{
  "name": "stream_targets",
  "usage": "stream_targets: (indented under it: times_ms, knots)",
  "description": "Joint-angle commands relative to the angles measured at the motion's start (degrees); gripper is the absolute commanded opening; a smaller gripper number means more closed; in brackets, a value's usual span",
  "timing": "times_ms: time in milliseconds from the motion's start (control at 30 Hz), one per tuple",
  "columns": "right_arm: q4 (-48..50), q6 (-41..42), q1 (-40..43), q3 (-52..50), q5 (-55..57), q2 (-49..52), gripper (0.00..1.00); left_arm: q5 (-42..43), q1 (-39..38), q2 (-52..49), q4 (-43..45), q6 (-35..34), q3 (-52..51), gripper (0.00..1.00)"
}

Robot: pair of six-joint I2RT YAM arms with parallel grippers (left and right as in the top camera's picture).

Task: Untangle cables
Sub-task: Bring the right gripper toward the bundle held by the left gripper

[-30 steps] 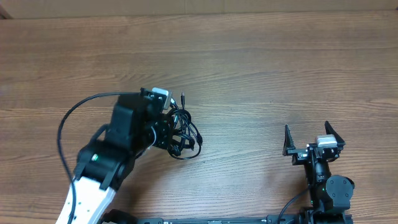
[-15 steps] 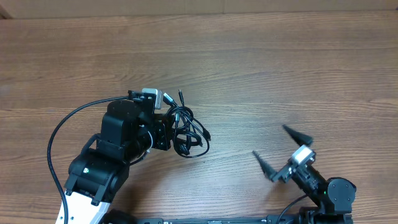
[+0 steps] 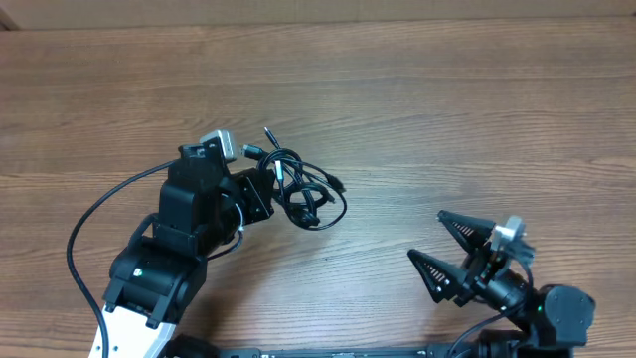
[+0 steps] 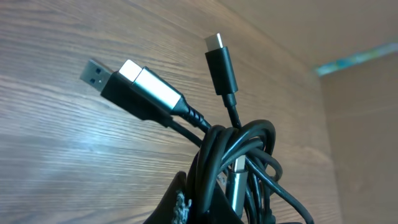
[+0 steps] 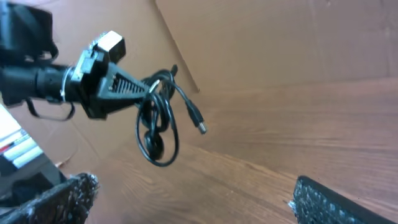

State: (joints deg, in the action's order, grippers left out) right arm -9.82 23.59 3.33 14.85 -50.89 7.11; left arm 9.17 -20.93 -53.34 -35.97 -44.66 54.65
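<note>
The cables (image 3: 303, 191) are thin black cords bunched in loops, with plug ends sticking out. My left gripper (image 3: 266, 191) is shut on the bunch and holds it off the table. In the left wrist view the cables (image 4: 239, 162) fill the jaws (image 4: 242, 214), with a USB plug (image 4: 134, 84) and a smaller plug (image 4: 221, 59) pointing up. My right gripper (image 3: 445, 249) is open and empty at the front right, facing the bunch. The right wrist view shows the cables (image 5: 158, 121) hanging from the left gripper (image 5: 140, 84), far ahead of my open right fingers (image 5: 193, 199).
The wooden table (image 3: 447, 109) stretches to the back and right. A thick black arm wire (image 3: 89, 229) loops at the left of the left arm. A cardboard wall (image 5: 261, 43) stands behind the table.
My left gripper has lifted the cable bunch a little higher. My right arm has swung and turned its open fingers leftward toward the bunch.
</note>
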Motion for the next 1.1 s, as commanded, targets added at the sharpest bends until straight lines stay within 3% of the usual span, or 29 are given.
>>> stream_targets:
  times_ms: [0,133,200,267,400,600,800,867,933,1033,1067]
  knots:
    - [-3.91,0.87,0.28,7.96,-0.48,7.87,1.0,0.35,-0.2,0.98,2.43,-5.86,0.26,0.04]
    - [-7.74,0.85,0.28,17.73,-12.98,21.16,1.0,3.74,-0.22,0.96,5.42,-8.57,0.26,0.04]
    - [-1.68,0.85,0.28,18.67,-22.36,25.62,1.0,5.92,-0.22,0.96,6.62,-10.27,0.26,0.04]
    - [1.57,6.62,0.22,18.67,-26.93,28.28,1.0,7.06,-0.22,0.96,6.78,-12.35,0.26,0.04]
    - [2.27,17.59,0.22,18.64,-24.46,30.6,1.0,14.34,-0.26,0.96,11.1,-12.83,0.26,0.04]
    - [5.31,16.87,-3.06,18.64,-24.37,30.86,1.0,16.41,-1.01,0.94,13.97,-13.55,0.26,0.04]
    - [5.33,15.15,-9.22,18.64,-17.46,30.91,0.98,15.13,-6.88,-0.07,15.74,-15.19,0.24,0.04]
    - [5.38,15.13,-10.19,18.64,-17.14,30.91,0.89,13.64,-8.22,-1.01,15.74,-15.21,0.24,0.04]
    - [5.18,14.91,-10.4,18.64,-17.11,30.91,0.59,13.4,-8.46,-2.16,16.17,-15.85,0.24,0.04]
    - [5.07,13.57,-10.4,18.64,-17.07,30.91,0.33,13.35,-8.46,-2.23,16.94,-15.82,0.26,0.04]
    - [5.01,13.62,-10.4,18.64,-17.09,30.93,0.29,13.35,-8.46,-2.23,17.18,-15.82,0.24,0.04]
